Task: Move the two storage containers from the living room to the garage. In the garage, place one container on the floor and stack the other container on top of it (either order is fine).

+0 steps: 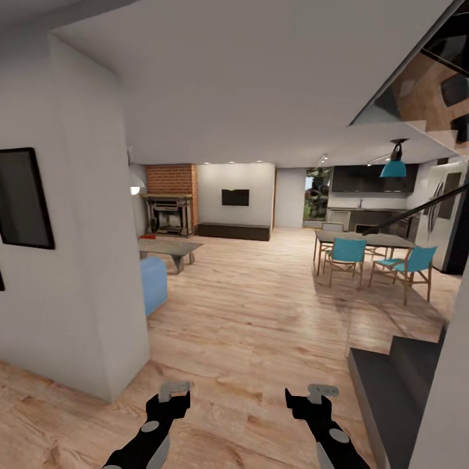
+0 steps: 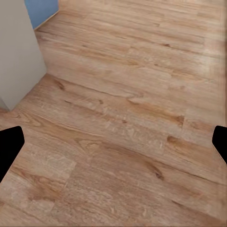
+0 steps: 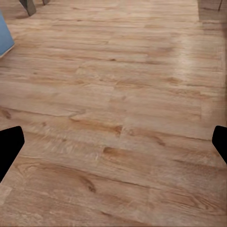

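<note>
I am looking into the living room, with its light wood plank floor (image 1: 260, 306) and red brick fireplace (image 1: 170, 198) at the far left. A small orange-red shape (image 1: 151, 229) shows on the floor by the fireplace, behind a low table; it is too small to tell whether it is a storage container. My left gripper (image 1: 174, 393) and right gripper (image 1: 322, 393) hang low in front of me over bare planks. In the wrist views the left gripper (image 2: 113, 146) and the right gripper (image 3: 113, 146) stand open, with nothing between the fingers. The garage is out of view.
A white wall corner (image 1: 98, 260) juts out close on my left, with a blue sofa end (image 1: 154, 283) behind it. A low coffee table (image 1: 168, 247) stands before the fireplace. A dining table with blue chairs (image 1: 345, 254) is at right; dark stair steps (image 1: 391, 384) are near right.
</note>
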### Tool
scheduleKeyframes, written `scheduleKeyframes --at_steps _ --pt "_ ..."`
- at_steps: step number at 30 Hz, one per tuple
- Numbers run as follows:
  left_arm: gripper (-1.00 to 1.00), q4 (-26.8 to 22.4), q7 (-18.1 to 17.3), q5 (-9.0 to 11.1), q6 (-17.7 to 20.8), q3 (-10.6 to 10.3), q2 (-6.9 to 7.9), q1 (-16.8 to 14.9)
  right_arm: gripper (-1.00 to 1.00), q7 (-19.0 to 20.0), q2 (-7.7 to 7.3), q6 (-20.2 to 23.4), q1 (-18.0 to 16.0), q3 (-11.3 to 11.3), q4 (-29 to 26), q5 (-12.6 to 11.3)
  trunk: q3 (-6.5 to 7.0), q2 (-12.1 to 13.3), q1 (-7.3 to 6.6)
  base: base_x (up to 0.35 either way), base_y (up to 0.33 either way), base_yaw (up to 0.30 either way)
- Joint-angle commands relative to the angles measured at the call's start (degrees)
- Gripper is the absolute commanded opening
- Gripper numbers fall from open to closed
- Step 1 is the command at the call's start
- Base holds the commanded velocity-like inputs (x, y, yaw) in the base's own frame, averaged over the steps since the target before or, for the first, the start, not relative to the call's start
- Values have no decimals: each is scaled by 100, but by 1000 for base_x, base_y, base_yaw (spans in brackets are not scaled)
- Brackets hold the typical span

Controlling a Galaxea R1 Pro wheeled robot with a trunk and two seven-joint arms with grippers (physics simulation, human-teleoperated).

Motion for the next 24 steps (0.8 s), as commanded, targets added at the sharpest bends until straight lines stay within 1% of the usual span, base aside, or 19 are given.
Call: scheduleKeyframes --at_steps 1,24 --pt "100 6 6 -18 -21 28 -4 -3 100 -23 -4 -25 -3 26 6 -60 -2 -3 5 331 -3 -31" --pt "100 6 1 -18 -21 28 -22 -3 100 -27 -4 -26 -3 26 13 -68 -2 -3 5 331 0 -2"
